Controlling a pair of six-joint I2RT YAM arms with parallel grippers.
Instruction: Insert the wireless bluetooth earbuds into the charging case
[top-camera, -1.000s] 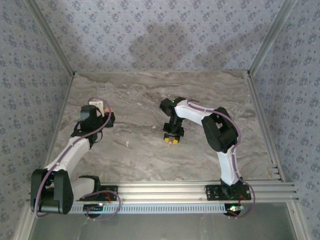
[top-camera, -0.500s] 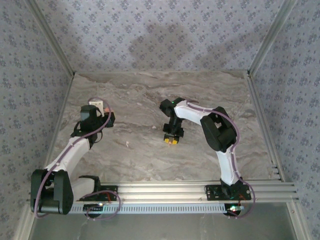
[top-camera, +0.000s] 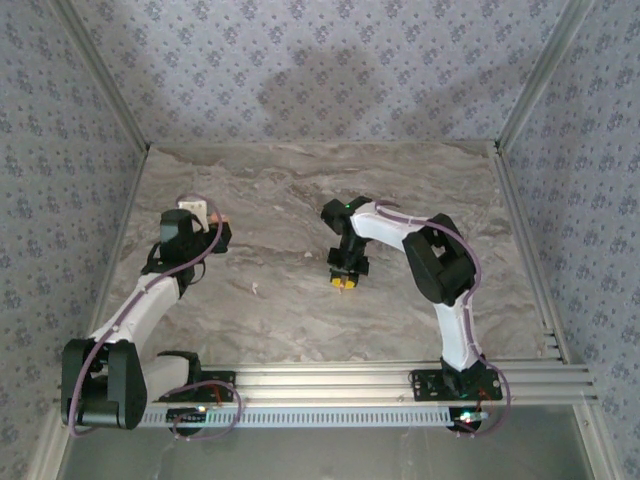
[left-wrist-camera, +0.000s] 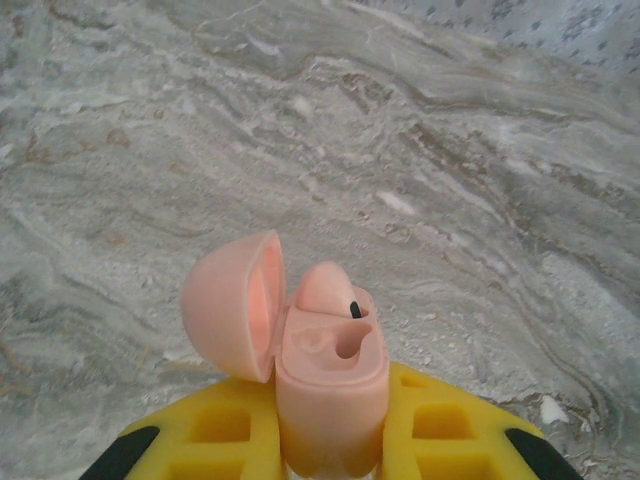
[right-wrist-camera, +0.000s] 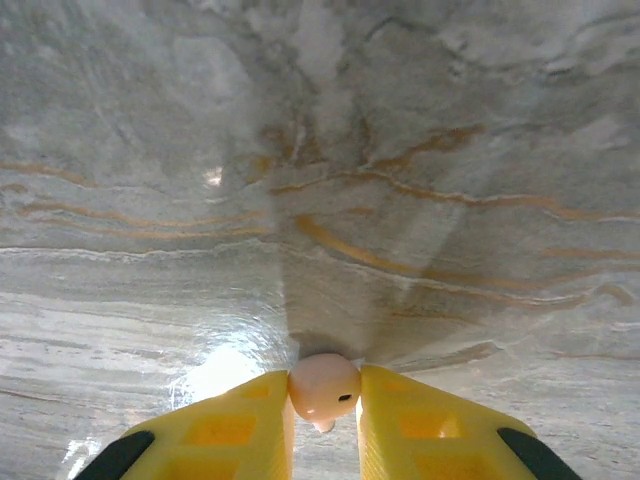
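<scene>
My left gripper (left-wrist-camera: 332, 425) is shut on the pink charging case (left-wrist-camera: 330, 385), held upright with its lid (left-wrist-camera: 232, 305) swung open to the left. One pink earbud (left-wrist-camera: 325, 290) sits in the case's far socket, and the near socket (left-wrist-camera: 347, 345) is empty. In the top view this gripper (top-camera: 203, 216) is at the table's left. My right gripper (right-wrist-camera: 324, 402) is down at the table surface, its yellow fingers (right-wrist-camera: 240, 425) pressed against both sides of a second pink earbud (right-wrist-camera: 322, 385). From above, the right gripper (top-camera: 344, 284) is near the table's middle.
The marbled tabletop (top-camera: 300, 200) is walled by patterned fabric, with aluminium rails (top-camera: 400, 378) along the near edge. A small pale speck (top-camera: 254, 289) lies on the table between the two arms.
The right gripper's jaws have narrowed onto the earbud at the table. The left arm and the case have not moved.
</scene>
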